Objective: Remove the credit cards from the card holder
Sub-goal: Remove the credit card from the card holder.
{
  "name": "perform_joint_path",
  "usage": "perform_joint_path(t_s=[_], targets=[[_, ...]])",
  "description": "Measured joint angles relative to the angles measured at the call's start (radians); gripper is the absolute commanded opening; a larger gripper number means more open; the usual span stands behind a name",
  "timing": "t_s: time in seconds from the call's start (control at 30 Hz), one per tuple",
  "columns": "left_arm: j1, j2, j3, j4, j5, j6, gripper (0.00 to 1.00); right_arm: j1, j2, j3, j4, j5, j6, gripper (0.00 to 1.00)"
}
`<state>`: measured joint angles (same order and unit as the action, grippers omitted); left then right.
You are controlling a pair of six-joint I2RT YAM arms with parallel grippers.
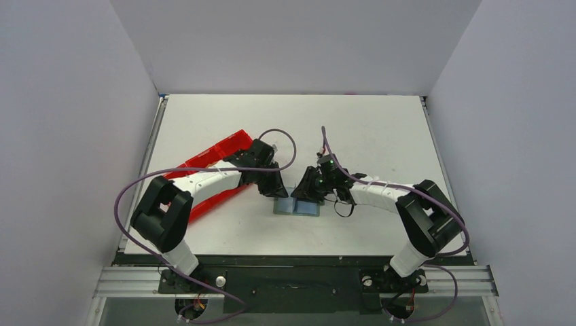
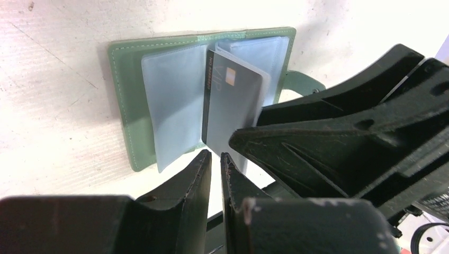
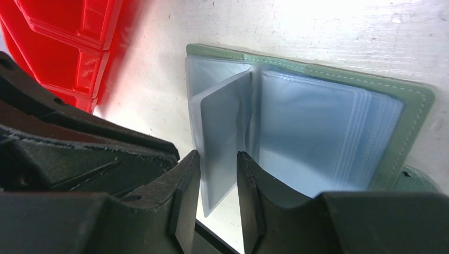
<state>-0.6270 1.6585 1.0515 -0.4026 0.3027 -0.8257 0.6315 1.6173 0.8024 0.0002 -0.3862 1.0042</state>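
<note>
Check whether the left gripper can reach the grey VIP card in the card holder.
Probably yes: the card sits just ahead of the left gripper, though the right gripper crowds its corner.

Robot lab test cell, bare white tabletop (image 1: 380, 129) mid-frame, plain pale partition walls (image 1: 68, 136) boxing it in, aluminium mounting rail (image 1: 292, 278) along the bottom, two cabled arms (image 1: 380, 193) bolted there

The card holder (image 2: 124, 106) is grey-green with pale stitching, the card (image 2: 233, 111) dark grey, tray (image 3: 58, 53) red

The white table (image 1: 380, 129) bears the open card holder (image 1: 297, 207) and a red tray (image 1: 227, 146).
</note>
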Motion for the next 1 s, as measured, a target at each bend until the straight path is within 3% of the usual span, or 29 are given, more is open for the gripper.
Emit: perform_joint_path(t_s=[1.0], targets=[[-0.09, 0.224, 0.183, -0.004, -0.006, 0.026, 0.11, -0.042, -0.256, -0.051, -0.287, 0.211, -0.111, 0.27]])
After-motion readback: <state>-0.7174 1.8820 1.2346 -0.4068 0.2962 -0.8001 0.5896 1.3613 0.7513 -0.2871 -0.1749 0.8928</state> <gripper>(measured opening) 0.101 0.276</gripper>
